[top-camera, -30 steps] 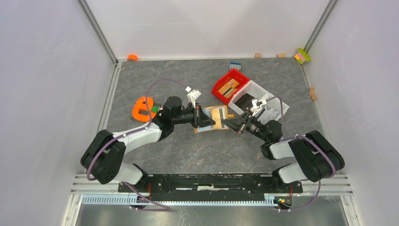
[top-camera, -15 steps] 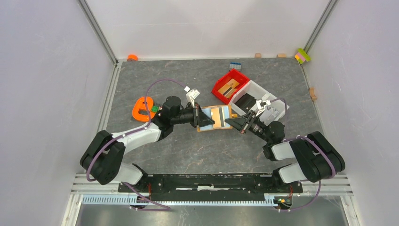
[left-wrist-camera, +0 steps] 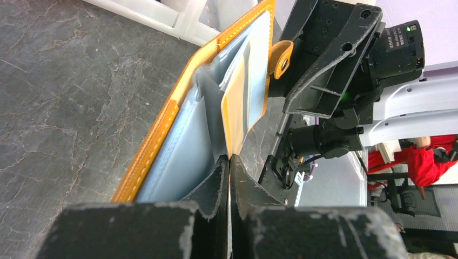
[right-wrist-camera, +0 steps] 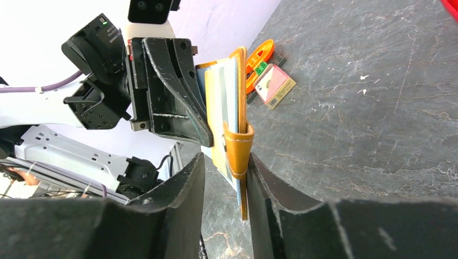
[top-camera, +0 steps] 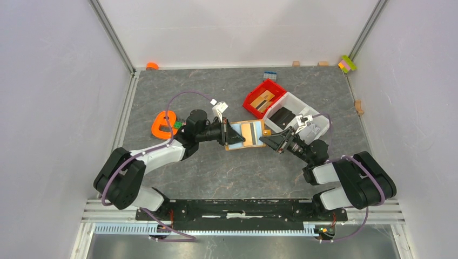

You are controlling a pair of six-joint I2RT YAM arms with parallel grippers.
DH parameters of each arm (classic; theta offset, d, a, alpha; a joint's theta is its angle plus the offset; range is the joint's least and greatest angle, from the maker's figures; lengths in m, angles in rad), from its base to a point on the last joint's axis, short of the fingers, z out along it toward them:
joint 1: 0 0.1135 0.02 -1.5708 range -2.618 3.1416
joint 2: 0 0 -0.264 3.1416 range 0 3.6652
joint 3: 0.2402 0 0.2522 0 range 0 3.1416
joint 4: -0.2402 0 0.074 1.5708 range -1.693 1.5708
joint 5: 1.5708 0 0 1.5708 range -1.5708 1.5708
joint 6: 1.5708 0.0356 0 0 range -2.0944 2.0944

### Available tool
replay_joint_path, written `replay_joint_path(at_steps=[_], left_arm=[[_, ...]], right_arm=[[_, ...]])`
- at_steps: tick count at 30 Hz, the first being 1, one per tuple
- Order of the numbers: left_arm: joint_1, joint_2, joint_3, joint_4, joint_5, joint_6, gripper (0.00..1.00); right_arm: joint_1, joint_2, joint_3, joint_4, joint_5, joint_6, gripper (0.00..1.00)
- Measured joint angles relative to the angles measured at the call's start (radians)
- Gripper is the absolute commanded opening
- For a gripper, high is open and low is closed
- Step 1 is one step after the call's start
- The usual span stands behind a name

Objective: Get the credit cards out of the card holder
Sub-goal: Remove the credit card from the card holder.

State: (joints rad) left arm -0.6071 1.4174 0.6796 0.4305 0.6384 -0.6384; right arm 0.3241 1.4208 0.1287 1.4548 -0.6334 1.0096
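The orange-tan card holder (top-camera: 251, 131) is held open between both grippers, its pale blue-grey lining (left-wrist-camera: 183, 145) showing. My left gripper (top-camera: 241, 141) (left-wrist-camera: 229, 162) is shut on a thin inner flap at its left edge. My right gripper (top-camera: 264, 141) (right-wrist-camera: 226, 164) is open around the snap-strap edge of the card holder (right-wrist-camera: 238, 148), which touches only the right finger. A tan panel with a dark stripe shows in a slot (top-camera: 254, 133); I cannot tell if it is a card. A pinkish-red and yellow box lies on the table beside the orange ring.
A red bin (top-camera: 264, 98) with a flat tan item and a white bin (top-camera: 316, 125) with a dark object stand just beyond the right gripper. An orange ring-shaped object (top-camera: 163, 124) lies left of the left arm. Small blocks lie along the back wall.
The card holder has shifted slightly right and away and lies open wider. The right gripper has drawn back a little to the right. The left gripper keeps its pinch.
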Motion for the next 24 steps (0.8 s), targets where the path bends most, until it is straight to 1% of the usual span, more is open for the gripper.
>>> replay_joint_path(at_steps=[2, 7, 10, 13, 15, 18, 22, 24], left_arm=[[0.005, 0.021, 0.000, 0.019, 0.015, -0.013, 0.02], [0.006, 0.075, 0.000, 0.068, 0.062, -0.053, 0.02], [0.006, 0.084, 0.000, 0.085, 0.079, -0.071, 0.02], [0.005, 0.084, 0.000, 0.103, 0.093, -0.076, 0.02], [0.004, 0.084, 0.000, 0.107, 0.101, -0.078, 0.02], [-0.002, 0.090, 0.000, 0.119, 0.109, -0.083, 0.02], [-0.016, 0.095, 0.003, 0.109, 0.113, -0.082, 0.02], [-0.019, 0.094, 0.007, 0.094, 0.105, -0.078, 0.02]], right_arm=[[-0.002, 0.006, 0.000, 0.005, -0.006, 0.011, 0.41], [0.004, 0.026, 0.000, 0.006, -0.017, 0.019, 0.51], [0.015, 0.026, 0.000, 0.007, -0.018, 0.011, 0.51], [0.021, 0.026, 0.000, 0.008, -0.018, 0.006, 0.49], [0.023, 0.026, 0.000, 0.008, -0.018, 0.004, 0.42], [0.023, 0.030, 0.000, 0.008, -0.019, -0.002, 0.30], [0.023, 0.037, 0.000, 0.008, -0.021, -0.004, 0.07], [0.023, 0.037, 0.000, 0.007, -0.018, -0.006, 0.00]])
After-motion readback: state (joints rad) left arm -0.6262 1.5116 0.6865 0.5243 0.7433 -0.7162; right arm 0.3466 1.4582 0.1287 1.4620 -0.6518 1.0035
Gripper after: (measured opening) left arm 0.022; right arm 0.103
